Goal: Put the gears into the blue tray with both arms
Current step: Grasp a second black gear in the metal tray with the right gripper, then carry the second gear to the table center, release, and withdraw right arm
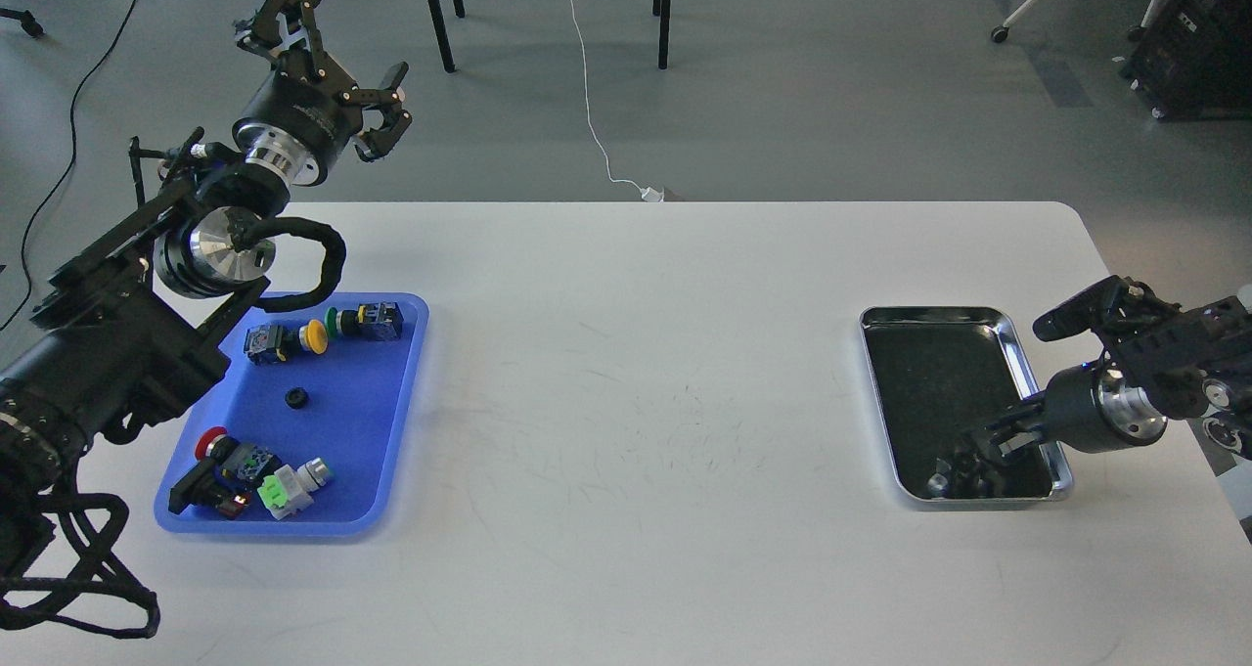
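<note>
Blue tray (396, 392), long axis front-to-back; one gear (296, 399) flat inside.

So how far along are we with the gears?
One gear already lies in the blue tray among the push-button switches. The right gripper is down in the silver tray, apparently after the second gear; how far its fingers are open, and whether they hold anything, is too dark to tell. The left gripper is raised, open and empty. Remaining: carrying that gear over.

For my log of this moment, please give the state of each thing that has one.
Left claw: open, raised beyond the table, empty.
Right claw: low in the silver tray; opening unclear.
Gear: lying flat in the blue tray.
Push-button switches: lying on their sides.
</note>
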Motion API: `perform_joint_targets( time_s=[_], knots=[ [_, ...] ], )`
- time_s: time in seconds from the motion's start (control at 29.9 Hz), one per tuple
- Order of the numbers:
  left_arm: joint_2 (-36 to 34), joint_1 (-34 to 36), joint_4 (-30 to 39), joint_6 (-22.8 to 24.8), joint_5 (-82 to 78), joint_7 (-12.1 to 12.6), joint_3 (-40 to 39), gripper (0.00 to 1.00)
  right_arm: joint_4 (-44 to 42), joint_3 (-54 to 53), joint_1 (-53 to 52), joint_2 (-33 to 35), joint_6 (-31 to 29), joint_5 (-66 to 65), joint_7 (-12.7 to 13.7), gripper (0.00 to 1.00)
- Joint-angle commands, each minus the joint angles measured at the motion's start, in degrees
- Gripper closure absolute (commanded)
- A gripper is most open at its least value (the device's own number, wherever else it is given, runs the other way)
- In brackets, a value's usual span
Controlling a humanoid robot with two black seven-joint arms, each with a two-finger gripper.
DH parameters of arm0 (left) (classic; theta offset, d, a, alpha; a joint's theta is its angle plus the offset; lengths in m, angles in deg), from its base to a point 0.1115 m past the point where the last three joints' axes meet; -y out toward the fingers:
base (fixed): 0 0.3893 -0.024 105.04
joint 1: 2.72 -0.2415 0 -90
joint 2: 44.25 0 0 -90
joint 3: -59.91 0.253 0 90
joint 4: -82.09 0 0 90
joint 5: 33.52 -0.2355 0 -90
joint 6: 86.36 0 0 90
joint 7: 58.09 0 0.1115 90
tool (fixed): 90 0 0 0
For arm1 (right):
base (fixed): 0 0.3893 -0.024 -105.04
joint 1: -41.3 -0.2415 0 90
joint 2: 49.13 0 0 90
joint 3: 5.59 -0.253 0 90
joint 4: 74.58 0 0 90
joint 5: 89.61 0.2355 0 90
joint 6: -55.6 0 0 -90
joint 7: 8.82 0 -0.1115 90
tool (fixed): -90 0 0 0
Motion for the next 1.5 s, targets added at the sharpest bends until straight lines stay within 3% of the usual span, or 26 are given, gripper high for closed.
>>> perform_joint_targets(
  time_s=[0.0, 0.2, 0.7, 0.9, 1.17, 1.24, 1.34, 1.47],
  knots=[
    [-0.04, 0.09, 0.0, 0.0, 0.0, 0.09, 0.08, 0.02, 0.25, -0.07, -4.06, -1.21, 0.0, 4.05, 0.27, 0.81],
    [0.31, 0.0, 0.0, -0.09, -0.09, 0.09, 0.26, 0.02, -1.15, 0.02, -5.74, -10.6, 0.0, 6.7, 0.8, 0.81],
    [0.92, 0.26, 0.0, -0.09, -0.26, 0.26, 0.79, 0.02, -18.37, 0.46, -3.72, -38.29, 5.32, 16.54, -1.48, 0.81],
    [0.66, 0.61, 0.0, -0.09, -0.26, 0.44, 0.88, 0.02, -21.89, 0.72, -2.58, -43.05, 5.32, 16.54, -1.57, 0.79],
    [0.22, 0.35, 0.09, -0.26, -0.53, 0.0, 0.96, 0.02, -22.6, 0.72, -0.91, -42.97, 5.85, 16.54, -1.57, 0.71],
    [0.13, 0.35, 0.18, -0.35, -0.61, -0.09, 0.96, 0.02, -22.42, 0.28, -0.91, -42.09, 5.85, 16.8, -1.57, 0.65],
    [-0.13, 0.26, 0.35, -0.17, -0.7, -0.09, 1.05, 0.02, -21.64, -0.16, -1.52, -39.28, 5.76, 19.52, -1.57, 0.45],
    [-1.1, 0.26, 0.53, 0.0, -0.88, -0.09, 1.14, 0.02, -19.88, -0.6, -2.48, -35.16, 5.85, 23.91, -1.57, 0.28]
  ],
)
